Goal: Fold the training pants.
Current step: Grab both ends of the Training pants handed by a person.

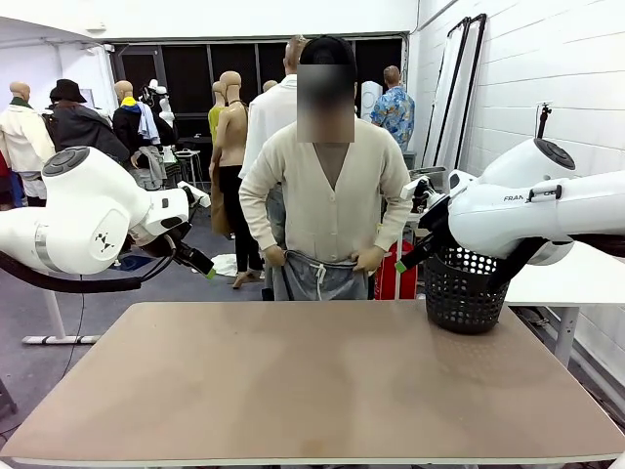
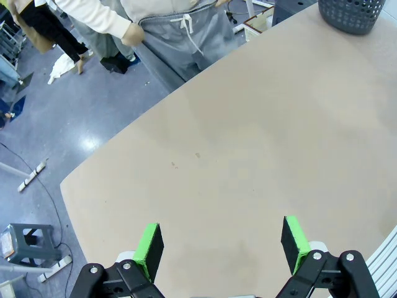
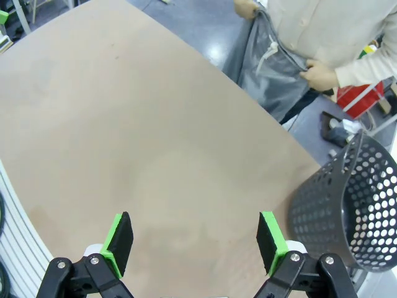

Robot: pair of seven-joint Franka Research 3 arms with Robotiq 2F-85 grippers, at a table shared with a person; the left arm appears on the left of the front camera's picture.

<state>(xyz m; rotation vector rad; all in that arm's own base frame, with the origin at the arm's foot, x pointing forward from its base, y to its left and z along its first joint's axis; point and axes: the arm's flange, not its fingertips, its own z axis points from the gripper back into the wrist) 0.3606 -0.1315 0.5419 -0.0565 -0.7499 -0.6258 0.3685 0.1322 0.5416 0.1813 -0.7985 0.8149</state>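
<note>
Two claws stand open above the tabletop [image 1: 293, 381]: the left claw [image 2: 221, 234] and the right claw [image 3: 194, 233]. A person [image 1: 327, 195] at the far edge holds the training pants [image 1: 322, 278] by the waistband.

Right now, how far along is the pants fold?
Nothing folded yet. The person's hands hold the training pants by the waistband beyond the far edge of the table. The left claw and right claw hang open above it. Laying out and every fold remain.

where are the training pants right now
In the front view the training pants hang just beyond the far edge of the table, near the middle, held at the waistband by the person, left of the black basket.
</note>
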